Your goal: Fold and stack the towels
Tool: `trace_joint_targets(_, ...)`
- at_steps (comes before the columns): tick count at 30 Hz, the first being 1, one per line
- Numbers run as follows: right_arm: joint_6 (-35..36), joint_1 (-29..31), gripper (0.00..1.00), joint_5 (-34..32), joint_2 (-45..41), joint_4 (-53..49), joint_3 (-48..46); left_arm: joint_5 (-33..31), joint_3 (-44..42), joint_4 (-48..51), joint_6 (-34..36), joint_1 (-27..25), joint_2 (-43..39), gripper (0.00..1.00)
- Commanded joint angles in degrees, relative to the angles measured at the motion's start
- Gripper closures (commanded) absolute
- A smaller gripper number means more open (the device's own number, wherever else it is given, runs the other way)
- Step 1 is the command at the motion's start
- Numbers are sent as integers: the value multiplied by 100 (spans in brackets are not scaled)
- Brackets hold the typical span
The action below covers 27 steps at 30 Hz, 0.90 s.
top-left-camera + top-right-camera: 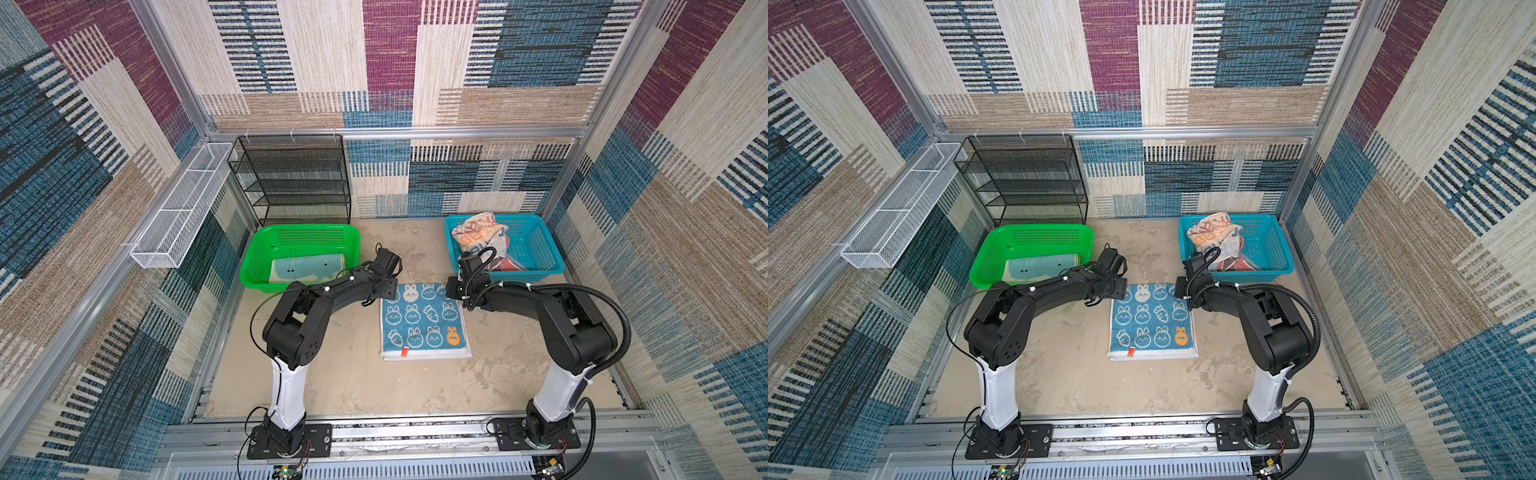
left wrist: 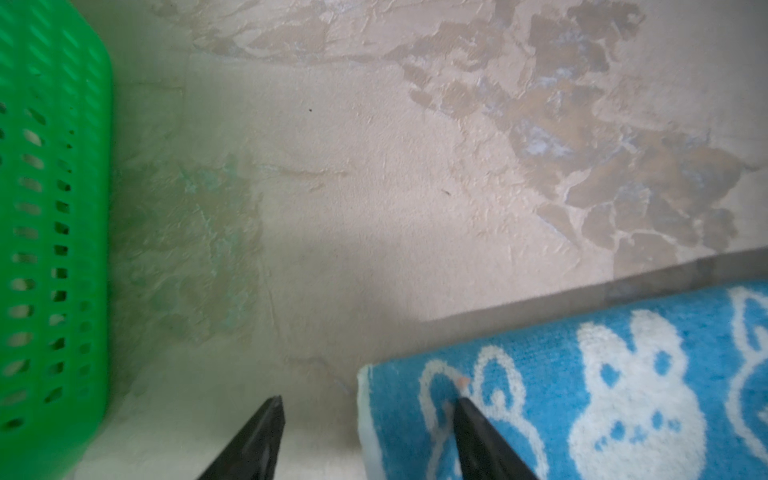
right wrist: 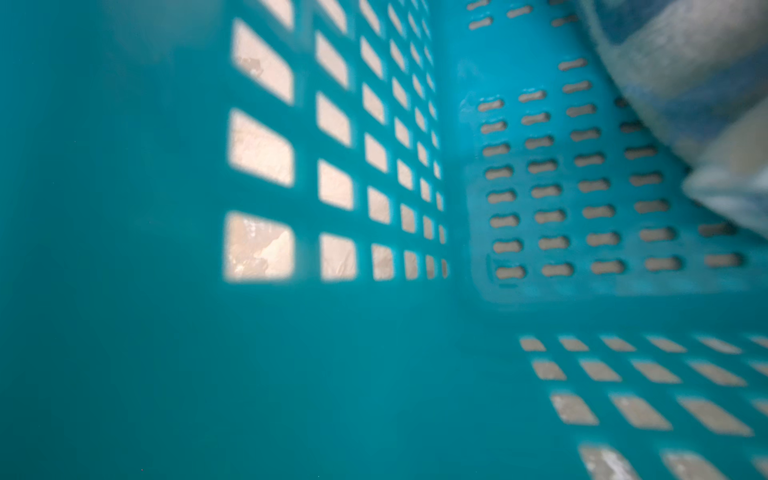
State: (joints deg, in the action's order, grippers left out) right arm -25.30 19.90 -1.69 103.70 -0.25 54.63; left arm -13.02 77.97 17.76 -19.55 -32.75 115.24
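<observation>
Hiding its jaws, right arm (image 1: 460, 291) overlaps rabbit towel (image 1: 424, 328).

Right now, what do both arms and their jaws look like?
Both arms are black with a white lower link: left arm carries thin black wires, right arm a ribbed black conduit. The left gripper has slim black tapered jaws; right jaws aren't visible.

Four towels are showing: rabbit towel (image 1: 424, 324), aqua towel (image 1: 307, 269), lettered towel (image 1: 478, 232), coral towel (image 1: 509, 264). Two baskets, green basket (image 1: 305, 229) and blue basket (image 1: 536, 249), one black rack (image 1: 291, 178) and one wire tray (image 1: 178, 220) are standing.
</observation>
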Motion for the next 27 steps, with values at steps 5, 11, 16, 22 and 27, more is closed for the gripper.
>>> trace_joint_targets(5,-42,-21,82,-129,141,246,118,240,146,-121,-143,32,213,47)
trace_joint_targets(11,-8,-26,100,-94,114,308,63,374,278,-68,-181,50,375,80)
trace_joint_targets(16,87,-29,100,-4,-69,333,-44,302,112,-62,-190,58,161,100)
trace_joint_targets(22,268,-24,100,288,-601,410,-352,256,-618,-460,-27,58,-726,100)
trace_joint_targets(27,417,-29,100,614,-1100,648,-613,307,-1076,-767,220,58,-1342,100)
